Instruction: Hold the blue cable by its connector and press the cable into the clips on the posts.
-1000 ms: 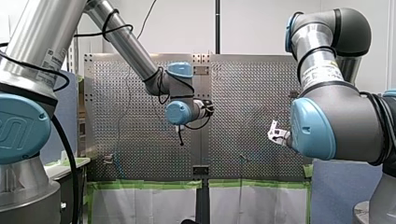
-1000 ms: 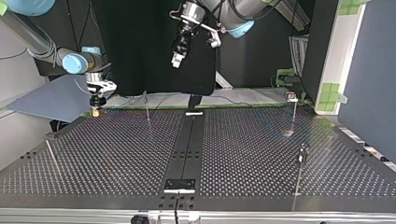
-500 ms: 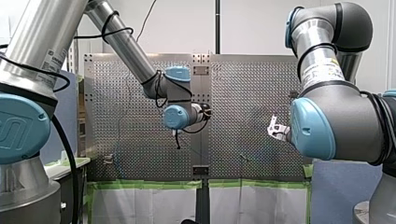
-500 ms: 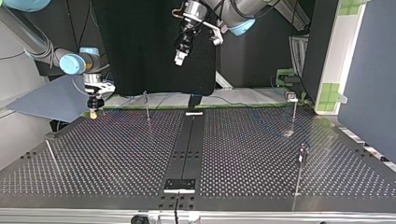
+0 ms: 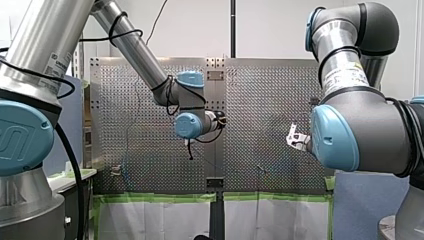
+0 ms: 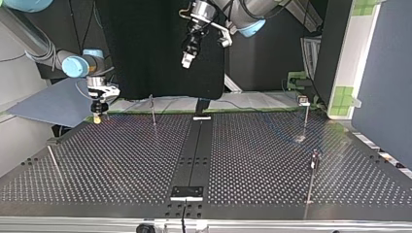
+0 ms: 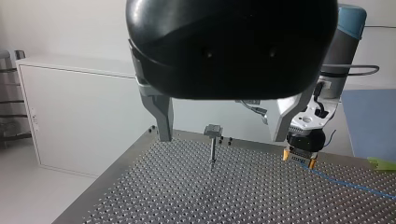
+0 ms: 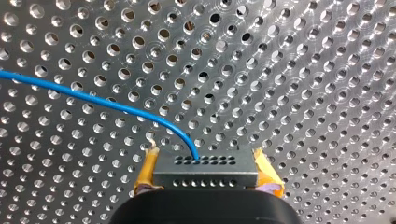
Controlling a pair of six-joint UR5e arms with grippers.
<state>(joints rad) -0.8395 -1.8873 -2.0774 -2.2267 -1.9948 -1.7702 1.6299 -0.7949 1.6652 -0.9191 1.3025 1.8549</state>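
Observation:
My right gripper (image 8: 206, 181) is shut on the dark connector (image 8: 205, 166), with yellow pads on both its sides. The blue cable (image 8: 93, 98) leaves the connector and curves away over the perforated table (image 8: 303, 70). In the top view my right gripper (image 6: 98, 115) hangs low at the table's far left corner. My left gripper (image 6: 185, 59) hangs high above the table's far middle, open and empty. In the left wrist view its metal fingers (image 7: 164, 116) stand wide apart, and a post with a clip (image 7: 213, 133) stands ahead between them. My right gripper (image 7: 302, 151) shows beyond, with the cable (image 7: 348, 183) trailing away.
Thin posts stand on the table in the top view: one at the far left (image 6: 153, 110), one at the far right (image 6: 305, 112), one nearer at the right (image 6: 314, 164). A slanted rod (image 6: 53, 164) stands at the near left. A dark strip (image 6: 194, 155) runs down the middle.
My left arm's wrist sank a little and drifted left in the front view. My right gripper slid slightly left in the top view. Both have been still for the last half second.

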